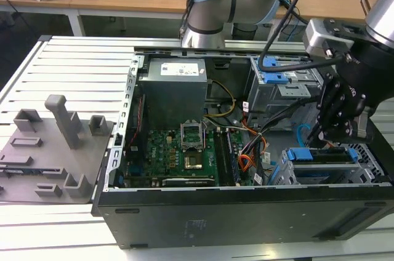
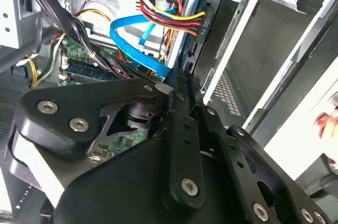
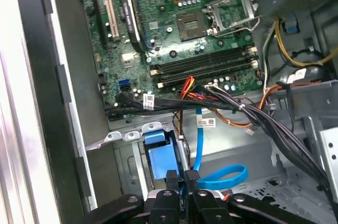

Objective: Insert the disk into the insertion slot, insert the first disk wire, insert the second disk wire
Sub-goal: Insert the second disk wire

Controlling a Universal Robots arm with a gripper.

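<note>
The disk (image 1: pixel 323 156), in its blue carrier (image 3: pixel 160 151), sits inside the insertion slot (image 1: pixel 284 175) of the light-grey cage at the case's front corner, on the exterior view's right. My gripper (image 1: pixel 327 140) hangs right over that cage. In both wrist views its black fingers (image 3: pixel 171 180) are pressed together on the dark plug end of the second disk wire (image 3: pixel 199 145). This flat light-blue cable (image 2: pixel 138 38) loops beside the disk's rear edge. The orange, red and yellow wire bundle (image 2: pixel 170 7) runs to that same edge.
The open computer case (image 1: pixel 246 212) lies on a slatted table, with the motherboard (image 1: pixel 175 150) and power supply (image 1: pixel 172 88) inside. A taller cage with a blue latch (image 1: pixel 274 79) stands behind my gripper. Black cable bundles (image 3: pixel 222 105) cross nearby. A grey fixture plate (image 1: pixel 52 150) lies on the exterior view's left.
</note>
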